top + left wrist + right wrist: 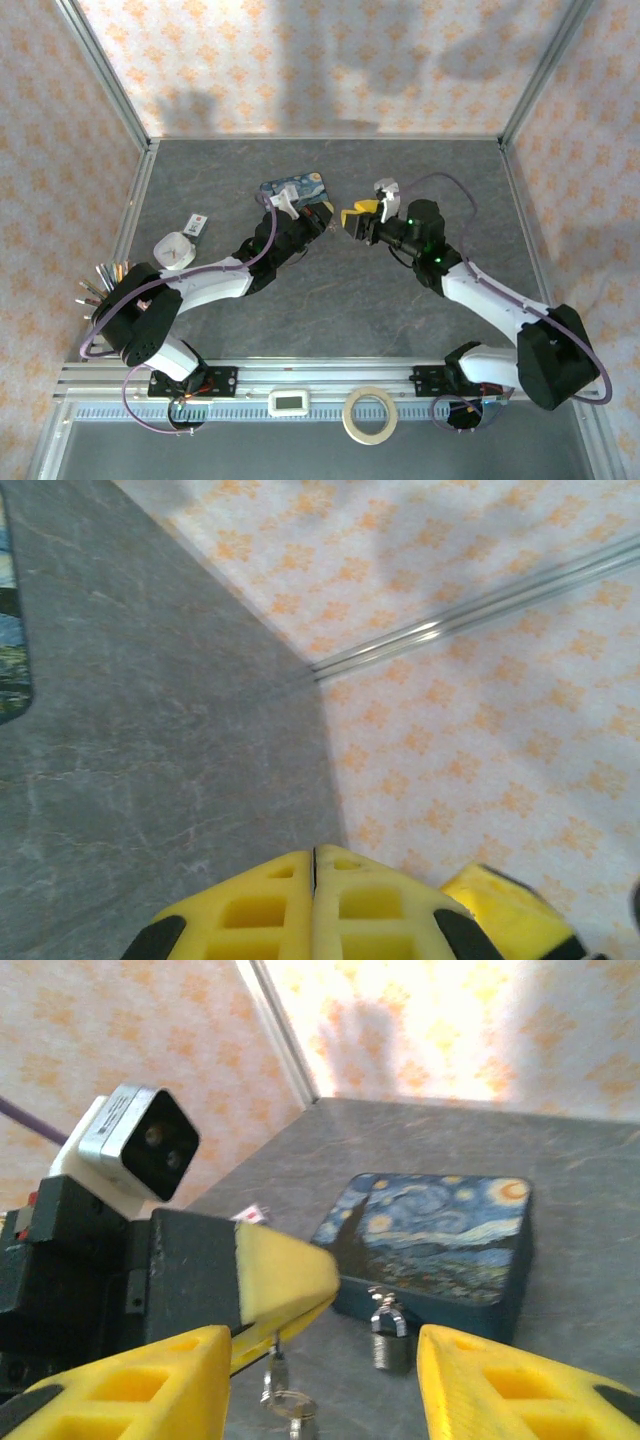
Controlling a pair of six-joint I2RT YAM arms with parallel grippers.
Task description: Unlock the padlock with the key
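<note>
Arms meeting beside a blue starry-night tin box [295,190]
Top view: both reach over the grey counter [400,320]. Left wrist: left gripper [314,865] clenched. Right wrist: left gripper pinches the thin silver key [274,1368]; right gripper [322,1355] released; small dark padlock [389,1338] hangs at the tin's front.

Silver key [276,1372] in left pincer [322,1290], near padlock [388,1338] on tin [440,1235]

The grey, stone-patterned tabletop [330,300] carries a blue starry tin [300,187] toward its far middle, with a small white card [196,222] near its left edge.
</note>
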